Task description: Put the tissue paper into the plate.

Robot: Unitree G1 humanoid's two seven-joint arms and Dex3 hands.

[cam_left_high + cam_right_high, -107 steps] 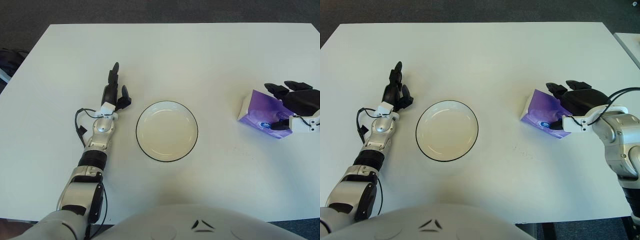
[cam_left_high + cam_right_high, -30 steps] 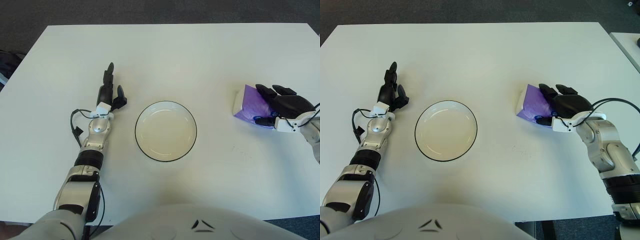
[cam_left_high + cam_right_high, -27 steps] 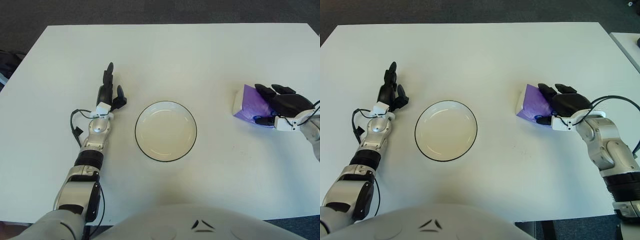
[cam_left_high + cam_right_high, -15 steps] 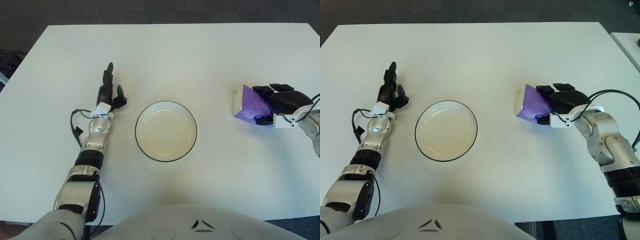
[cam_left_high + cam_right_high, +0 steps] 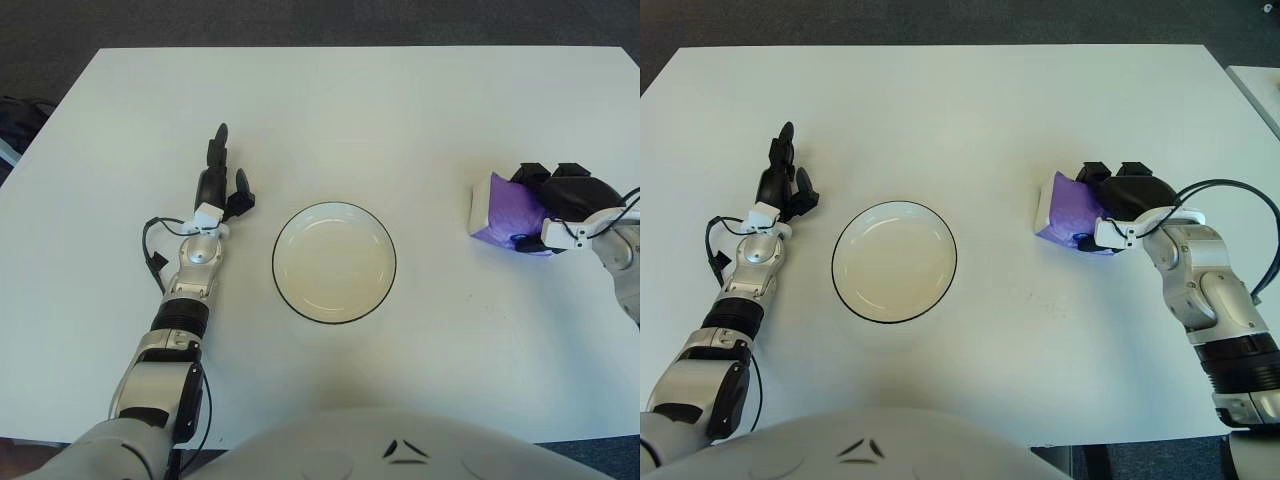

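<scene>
A purple tissue pack [image 5: 502, 211] lies on the white table at the right. My right hand [image 5: 548, 200] is on it, black fingers curled over its top and right side, thumb at its lower edge. It also shows in the right eye view [image 5: 1110, 200] on the pack [image 5: 1065, 211]. A white plate with a dark rim [image 5: 334, 262] sits in the middle of the table, with nothing in it. My left hand [image 5: 220, 180] is held on edge left of the plate, fingers together, holding nothing.
The white table [image 5: 350, 110] fills the view, with dark floor beyond its far edge. A black cable [image 5: 1250, 225] loops off my right forearm.
My right hand has curled its fingers down over the tissue pack and closed around it. The pack has shifted slightly. The left hand has moved slightly to the left.
</scene>
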